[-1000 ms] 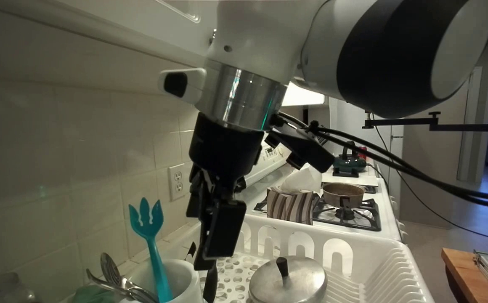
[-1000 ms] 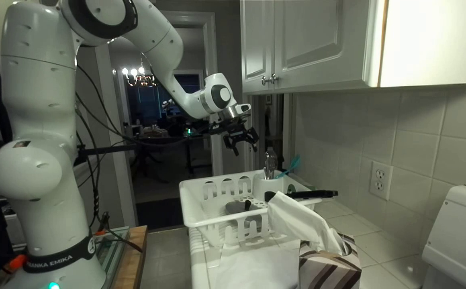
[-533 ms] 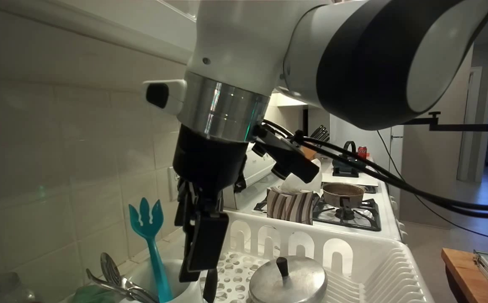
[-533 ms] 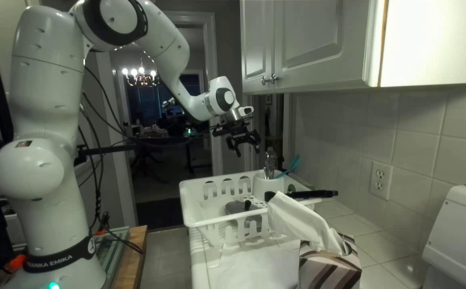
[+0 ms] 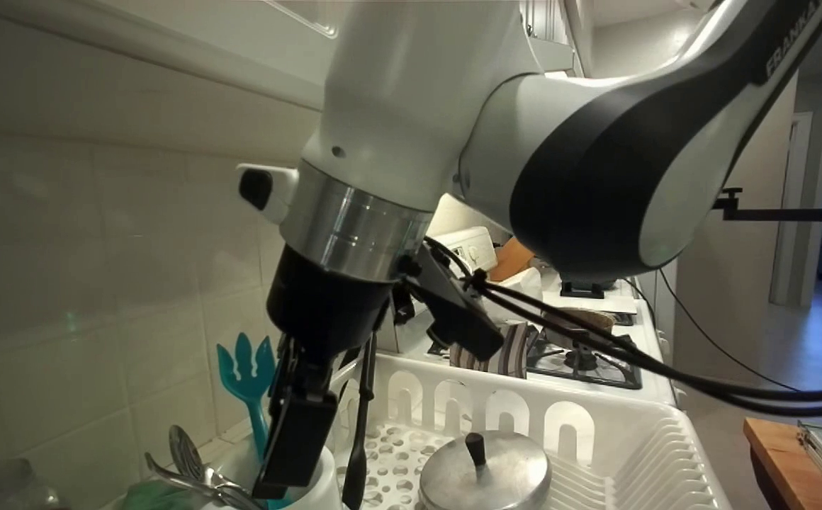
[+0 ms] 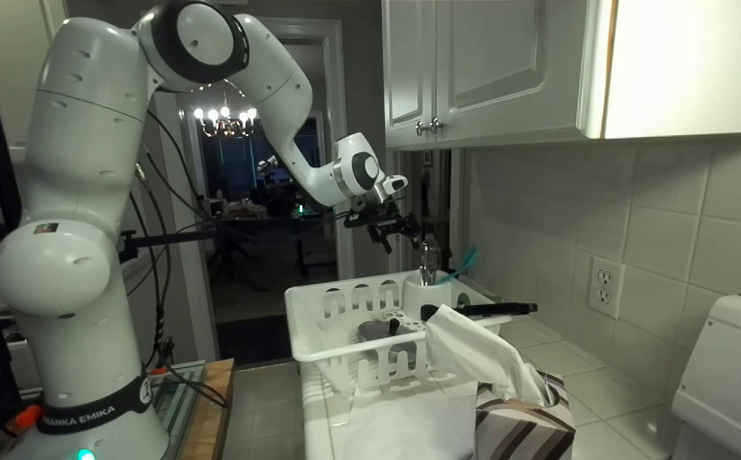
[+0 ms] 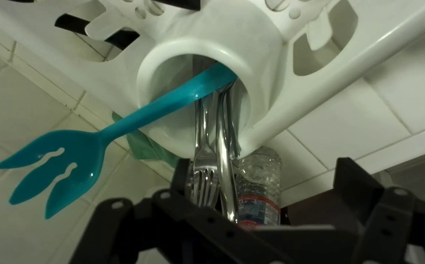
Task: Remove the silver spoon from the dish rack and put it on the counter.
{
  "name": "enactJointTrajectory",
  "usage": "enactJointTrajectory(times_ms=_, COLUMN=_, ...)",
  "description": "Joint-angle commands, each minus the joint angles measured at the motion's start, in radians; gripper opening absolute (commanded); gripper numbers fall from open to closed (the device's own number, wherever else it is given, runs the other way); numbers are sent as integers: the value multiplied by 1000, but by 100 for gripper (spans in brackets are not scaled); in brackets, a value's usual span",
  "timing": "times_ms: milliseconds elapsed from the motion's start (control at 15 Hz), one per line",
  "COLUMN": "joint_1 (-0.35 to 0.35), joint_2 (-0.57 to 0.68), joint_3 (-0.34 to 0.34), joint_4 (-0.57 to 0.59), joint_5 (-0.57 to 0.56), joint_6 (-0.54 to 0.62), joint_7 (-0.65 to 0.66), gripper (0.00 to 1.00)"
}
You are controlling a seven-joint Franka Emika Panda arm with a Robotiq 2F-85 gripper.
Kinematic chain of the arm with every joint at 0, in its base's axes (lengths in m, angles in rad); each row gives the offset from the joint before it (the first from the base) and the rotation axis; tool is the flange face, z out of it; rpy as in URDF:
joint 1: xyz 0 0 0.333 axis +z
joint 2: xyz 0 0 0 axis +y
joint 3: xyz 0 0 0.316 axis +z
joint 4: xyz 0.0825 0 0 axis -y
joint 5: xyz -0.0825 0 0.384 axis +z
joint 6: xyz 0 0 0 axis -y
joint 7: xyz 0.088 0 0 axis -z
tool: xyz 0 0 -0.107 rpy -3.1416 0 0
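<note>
The white dish rack stands on the tiled counter. Its utensil cup holds bare-metal cutlery. In the wrist view a fork leans out beside a shiny utensil seen edge-on, which looks like the silver spoon; its bowl cannot be made out. My gripper is open, with fingers wide apart and nothing gripped. The cutlery ends lie by one finger, partly behind it; touching or apart, I cannot tell. In an exterior view my gripper hangs just above the cup, tilted.
A teal pronged utensil leans out of the cup. A black-handled utensil and a pot lid are in the rack. Beyond the cup lies a plastic bottle. A tissue box stands near the rack, under a wall cabinet.
My gripper has come down and across toward the utensil cup, tilting more, and stays open. The rack and the things in it have not moved.
</note>
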Motion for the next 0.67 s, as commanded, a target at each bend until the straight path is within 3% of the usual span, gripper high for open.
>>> enactJointTrajectory(times_ms=0, joint_1=60, joint_2=74, joint_3=-71, joint_4=69, joint_5=-132, joint_6=70, joint_7=154, gripper=100)
enactJointTrajectory(times_ms=267, joint_1=127, joint_2=122, joint_3=-165, joint_4=122, joint_5=-261, joint_6=142, joint_7=340, gripper=100)
enactJointTrajectory(times_ms=600, joint_1=187, joint_2=166, joint_3=-242, joint_4=160, joint_5=-336, joint_6=170, joint_7=478, gripper=100)
